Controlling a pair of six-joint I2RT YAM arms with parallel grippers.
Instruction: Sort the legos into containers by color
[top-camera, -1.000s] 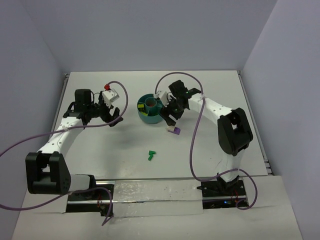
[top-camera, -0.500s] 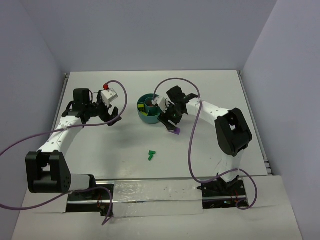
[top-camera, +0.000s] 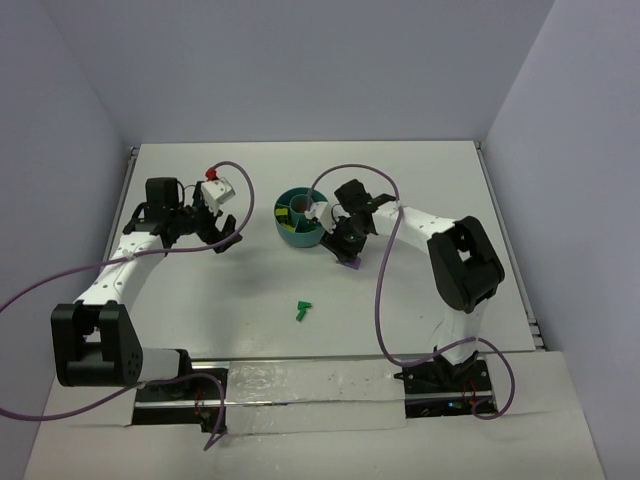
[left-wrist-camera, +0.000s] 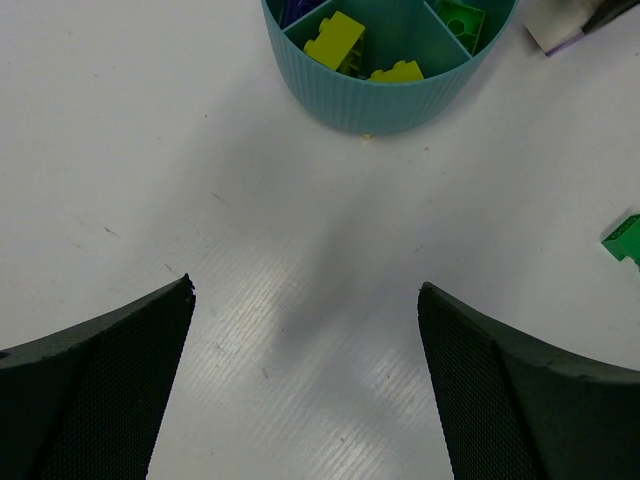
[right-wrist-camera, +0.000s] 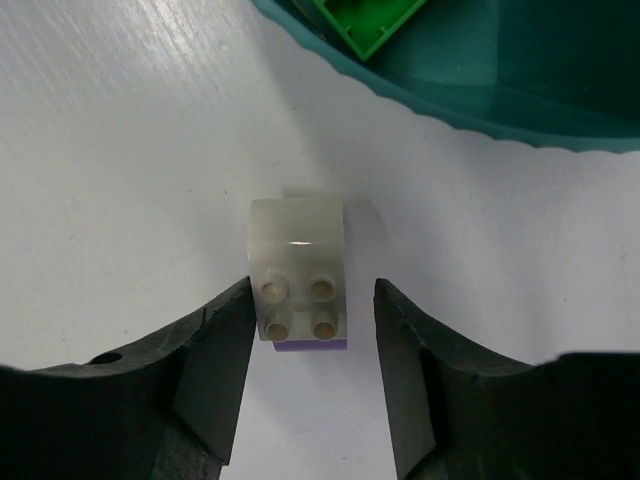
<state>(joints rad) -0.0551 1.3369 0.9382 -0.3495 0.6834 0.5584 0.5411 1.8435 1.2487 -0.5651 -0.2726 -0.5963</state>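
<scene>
Because likely light, rigid and slick, pinch white-and-purple plastic brick (right-wrist-camera: 297, 255), on white tabletop (right-wrist-camera: 120, 150) just beside round teal plastic bowl (right-wrist-camera: 520, 70), across flat side faces. Straddled by right hand (right-wrist-camera: 312, 310), not yet clamped.

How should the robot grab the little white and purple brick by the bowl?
Pinch the brick's two flat sides, coming down from above. It lies apart from the bowl, and the open right gripper straddles it.
</scene>
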